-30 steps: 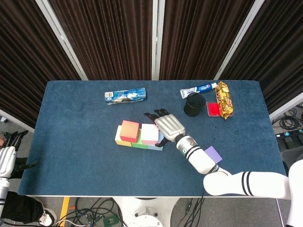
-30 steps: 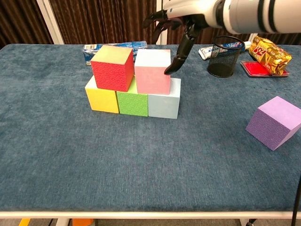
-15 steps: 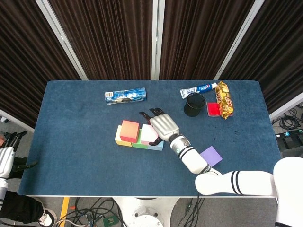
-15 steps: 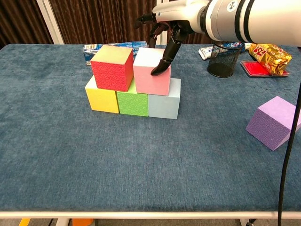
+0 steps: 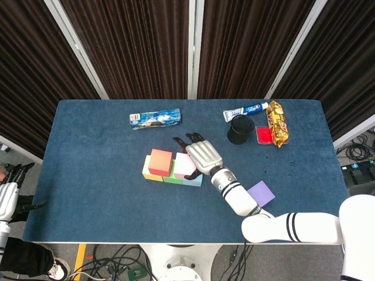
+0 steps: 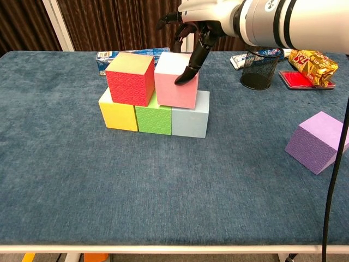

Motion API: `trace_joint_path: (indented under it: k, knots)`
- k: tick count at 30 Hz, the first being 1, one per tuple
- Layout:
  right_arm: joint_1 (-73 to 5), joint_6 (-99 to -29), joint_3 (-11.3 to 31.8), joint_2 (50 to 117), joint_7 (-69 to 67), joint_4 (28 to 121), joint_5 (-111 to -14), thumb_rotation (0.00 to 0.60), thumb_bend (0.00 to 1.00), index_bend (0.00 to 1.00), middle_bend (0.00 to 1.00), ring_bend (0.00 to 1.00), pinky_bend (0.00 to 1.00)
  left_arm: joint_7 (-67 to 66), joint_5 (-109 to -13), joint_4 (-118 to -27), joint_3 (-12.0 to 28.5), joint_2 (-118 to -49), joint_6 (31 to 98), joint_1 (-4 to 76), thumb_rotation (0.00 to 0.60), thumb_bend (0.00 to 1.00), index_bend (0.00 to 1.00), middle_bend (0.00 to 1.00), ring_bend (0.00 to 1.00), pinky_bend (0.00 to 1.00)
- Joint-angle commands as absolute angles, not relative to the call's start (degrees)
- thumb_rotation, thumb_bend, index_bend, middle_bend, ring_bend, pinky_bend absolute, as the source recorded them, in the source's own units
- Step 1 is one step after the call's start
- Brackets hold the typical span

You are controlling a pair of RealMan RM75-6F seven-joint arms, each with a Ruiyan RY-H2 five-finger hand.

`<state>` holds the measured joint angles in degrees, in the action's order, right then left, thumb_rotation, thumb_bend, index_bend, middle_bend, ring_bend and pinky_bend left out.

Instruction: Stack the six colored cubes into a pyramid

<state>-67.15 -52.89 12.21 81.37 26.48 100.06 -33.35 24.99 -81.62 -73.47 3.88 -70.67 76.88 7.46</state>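
Cubes occupy the middle of the blue bench [image 6: 65,180] in two tiers. Bottom tier, left to right in the chest view: yellow cube [image 6: 117,114], green cube [image 6: 154,119], light blue cube [image 6: 191,119], set touching in a row. Top tier: red cube [image 6: 130,79] resting over the yellow and green cubes, pink cube [image 6: 176,81] just beside it over the green and light blue cubes. The pink cube sits slightly turned against the red one, with a narrow gap between them at the front.

The right robot hand [image 6: 192,24] is over the pink cube, fingers spread and extended. One dark fingertip [image 6: 183,78] lies against the cube's upper right edge; the other fingers close on the cube from behind, so the robot hand holds it. In the head view the same robot hand [image 5: 202,156] covers part of the pink cube from above.

The purple cube [image 6: 317,142] lies well apart at the right front of the bench, tilted, touching nothing else.

The left robot hand [image 5: 8,190] shows only at the frame edge, off the bench; its fingers are open.

At the rear of the bench: a blue carton [image 5: 154,118], a toothpaste tube [image 5: 245,110], a black mesh cup [image 6: 256,68], a gold snack packet [image 6: 308,59] and a flat red item [image 6: 295,79].
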Motion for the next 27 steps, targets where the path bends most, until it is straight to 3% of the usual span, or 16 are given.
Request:
trace_joint_path:
  k: [1,27]
  knots:
    - [-67.2,-53.1,12.2,81.9,26.7,99.7,-33.1,0.6,0.1,0.0,0.53,0.01,0.0,25.0,-81.6,-73.5,3.9,-70.6,76.9,7.4,0.6,0.0,0.11,0.11,0.0,0.14]
    - [-67.6,-53.0,13.3,84.3,27.4,97.8,-31.6,0.6,0.1,0.0,0.53,0.01,0.0,25.5,-81.8,-72.6,3.5,-70.8,76.8,7.3,0.6,0.0,0.11,0.11,0.0,0.14]
